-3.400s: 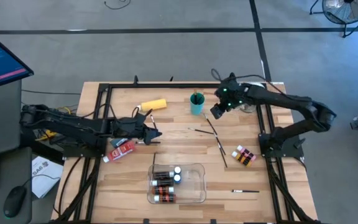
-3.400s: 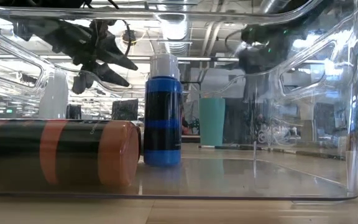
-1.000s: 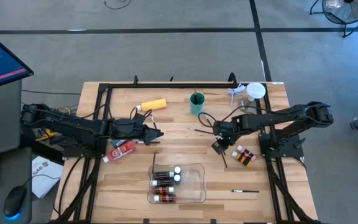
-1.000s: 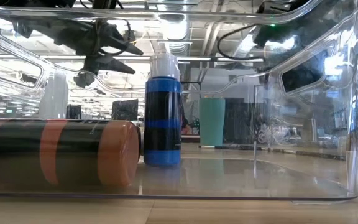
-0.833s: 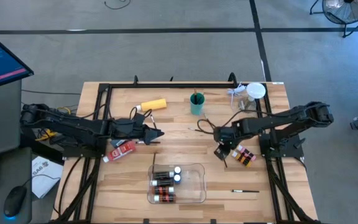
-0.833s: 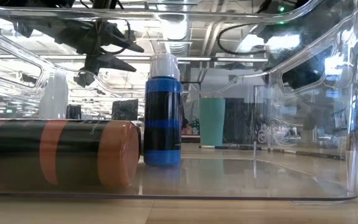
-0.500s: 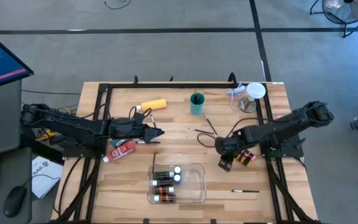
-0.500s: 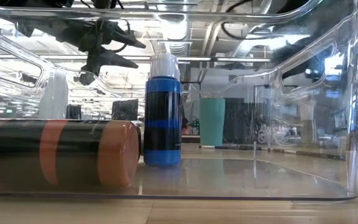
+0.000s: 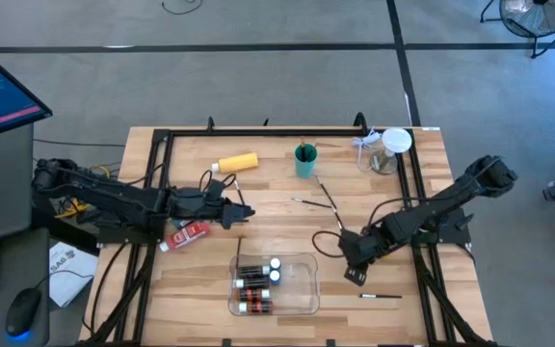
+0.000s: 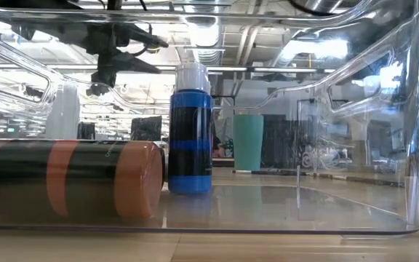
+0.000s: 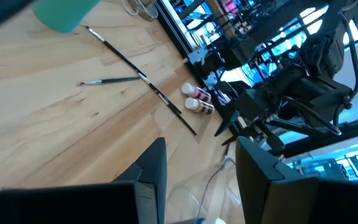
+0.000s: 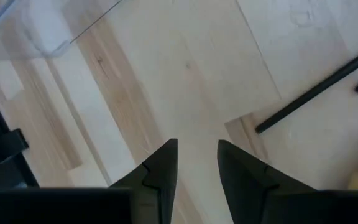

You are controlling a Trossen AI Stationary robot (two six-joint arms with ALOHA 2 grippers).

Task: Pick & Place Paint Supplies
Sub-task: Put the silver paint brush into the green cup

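Wooden surface (image 9: 200, 280): right fingers (image 9: 354, 277) parted, empty, low near short brush (image 9: 381, 296), probably lying crosswise. Left fingers (image 9: 236, 215) parted, empty, farther.

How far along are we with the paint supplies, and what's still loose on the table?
Done: several bottles lie in the clear plastic tray, and two dark-handled brushes stand in the teal cup. In hand: nothing; the right pincer hovers empty, jaws apart, beside the tray near a small brush. The left pincer waits open. Left: yellow bottle, red tube and long brush.
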